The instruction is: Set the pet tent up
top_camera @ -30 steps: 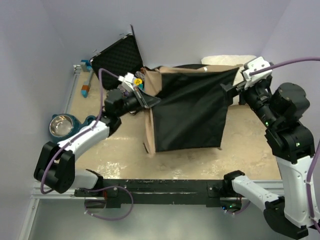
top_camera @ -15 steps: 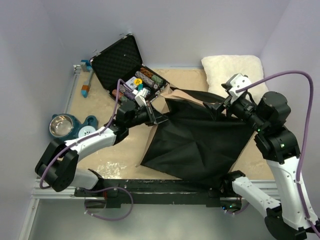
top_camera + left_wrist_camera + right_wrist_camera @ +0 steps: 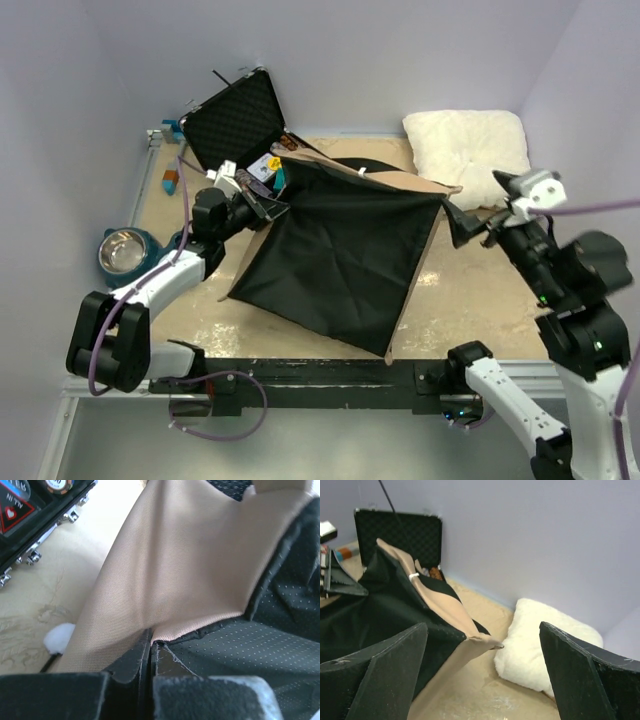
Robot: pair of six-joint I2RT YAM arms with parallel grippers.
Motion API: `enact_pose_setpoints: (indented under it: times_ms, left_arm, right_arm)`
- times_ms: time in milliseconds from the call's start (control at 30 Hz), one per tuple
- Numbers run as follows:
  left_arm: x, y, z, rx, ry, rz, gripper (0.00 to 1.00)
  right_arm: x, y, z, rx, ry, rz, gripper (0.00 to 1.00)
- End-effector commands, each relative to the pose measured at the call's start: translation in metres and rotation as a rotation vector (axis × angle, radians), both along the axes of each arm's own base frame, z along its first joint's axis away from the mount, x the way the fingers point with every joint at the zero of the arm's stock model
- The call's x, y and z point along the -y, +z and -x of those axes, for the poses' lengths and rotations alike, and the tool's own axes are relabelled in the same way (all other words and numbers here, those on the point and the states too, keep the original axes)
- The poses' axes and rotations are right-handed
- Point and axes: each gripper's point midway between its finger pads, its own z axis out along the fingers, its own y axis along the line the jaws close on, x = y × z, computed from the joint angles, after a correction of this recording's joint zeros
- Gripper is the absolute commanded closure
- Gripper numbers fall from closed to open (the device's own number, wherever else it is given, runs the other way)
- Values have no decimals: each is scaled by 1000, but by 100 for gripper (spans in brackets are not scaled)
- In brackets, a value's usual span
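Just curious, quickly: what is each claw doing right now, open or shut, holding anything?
Left gripper: shut on the pet tent, at its fabric edge.
Right gripper: open, holding nothing.

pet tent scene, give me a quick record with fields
tent state: pet tent not set up, black floor panel facing up, tan fabric along far edge
left gripper: shut on the tent's left edge
right gripper: open, by the tent's right corner, holding nothing
pillow: white, far right corner
case: black, open, far left
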Motion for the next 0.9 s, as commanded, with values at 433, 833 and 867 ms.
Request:
enact_pose_setpoints:
  times_ms: [433,833,867]
  left_arm:
    - [10,8,-6,-10,-2,86,100]
    - [8,29,64,300,-337,-186,25]
    - [6,30,76,336,-372,-219,23]
  right_arm:
    - [-13,-88,-43,-331,-3,103,22]
    - [-4,-26,-122,232,-54,684,100]
    - [-6,-18,-132,292,-70,715,100]
